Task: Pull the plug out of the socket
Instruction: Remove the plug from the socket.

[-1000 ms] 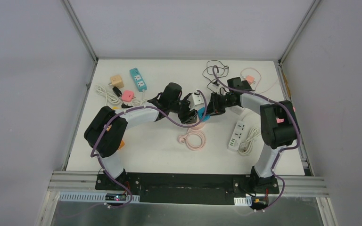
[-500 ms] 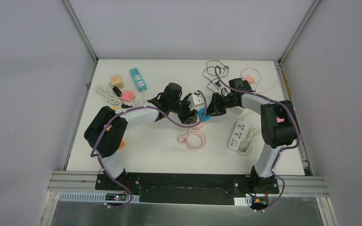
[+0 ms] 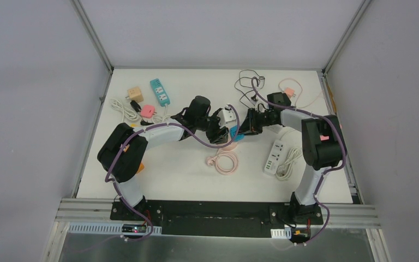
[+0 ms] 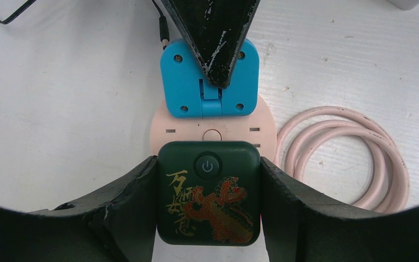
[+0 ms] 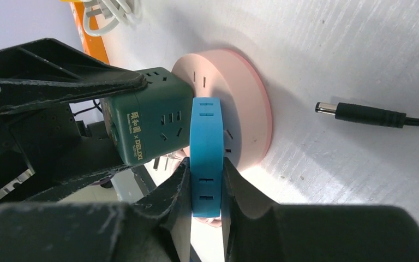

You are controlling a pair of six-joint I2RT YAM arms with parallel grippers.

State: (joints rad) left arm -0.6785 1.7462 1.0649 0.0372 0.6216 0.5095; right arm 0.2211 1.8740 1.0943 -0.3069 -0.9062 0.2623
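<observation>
My left gripper (image 4: pixel 207 165) clamps the green cube (image 4: pixel 208 202) on the pink socket (image 5: pixel 248 98). Beside it, my right gripper (image 5: pixel 204 173), nearly closed, pinches the blue plug (image 5: pixel 205 136).

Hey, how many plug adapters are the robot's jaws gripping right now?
2. The dark green cube adapter sits between the jaws of the left gripper; the blue adapter between those of the right gripper. Both are at the pink round socket.

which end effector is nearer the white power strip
Right. The right end effector, clamped on the blue plug, sits just left of and beyond the white power strip; the left end effector, holding the green socket cube, is further left.
</observation>
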